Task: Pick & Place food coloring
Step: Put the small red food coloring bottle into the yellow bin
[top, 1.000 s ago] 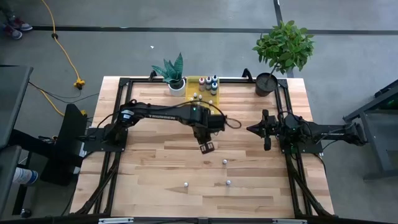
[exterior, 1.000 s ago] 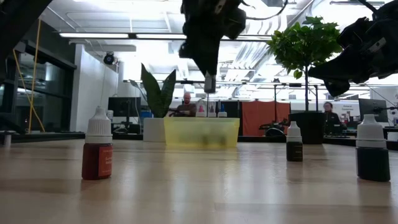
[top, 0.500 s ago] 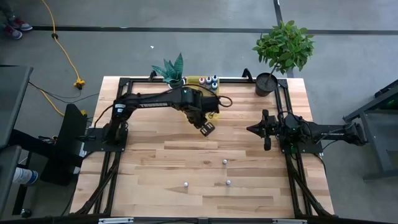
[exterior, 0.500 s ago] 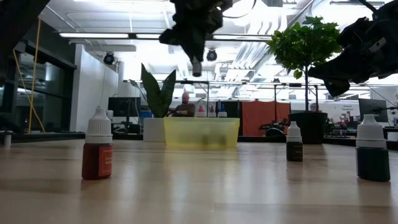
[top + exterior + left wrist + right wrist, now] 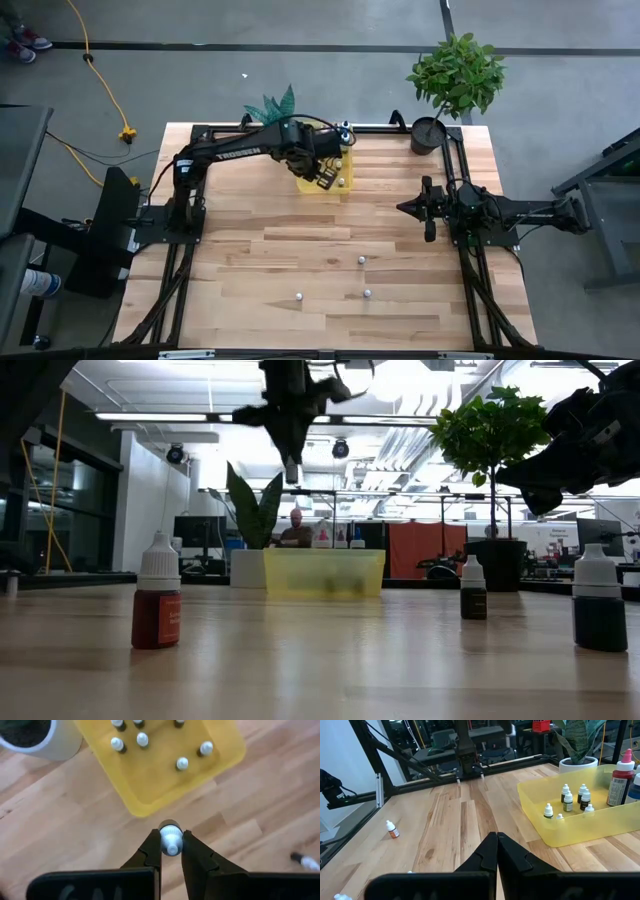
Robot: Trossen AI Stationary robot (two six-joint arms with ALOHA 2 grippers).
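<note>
My left gripper [image 5: 325,178] hangs above the near edge of the translucent yellow tray [image 5: 150,780], shut on a tiny white-capped food coloring bottle [image 5: 170,839]. Several more small bottles [image 5: 142,740] stand upright in the tray [image 5: 580,827]. Three others stand on the near half of the table: [image 5: 361,260], [image 5: 299,297], [image 5: 367,294]. In the low view these are a red one [image 5: 157,605] and two dark ones [image 5: 473,590], [image 5: 600,600]. My right gripper [image 5: 402,208] waits shut at the table's right side, touching nothing. My left gripper pinches the small bottle between its two fingertips [image 5: 151,851], by the white cap end [image 5: 171,846]. The fingers come from above, pointing down. The bottle is lifted clear, well above the table [image 5: 291,470], just before the tray's near rim.
A white pot with a spiky plant [image 5: 275,105] stands left of the tray at the far edge. A dark pot with a leafy plant [image 5: 432,130] sits at the far right corner. Larger bottles [image 5: 620,777] stand in the tray's far part. Bare wood [image 5: 260,240] lies mid-table.
My left gripper, still shut on the small bottle, has travelled from above the table's middle toward the far edge and a little left, rising somewhat, and now hangs over the yellow tray's near edge. The right arm has kept still.
</note>
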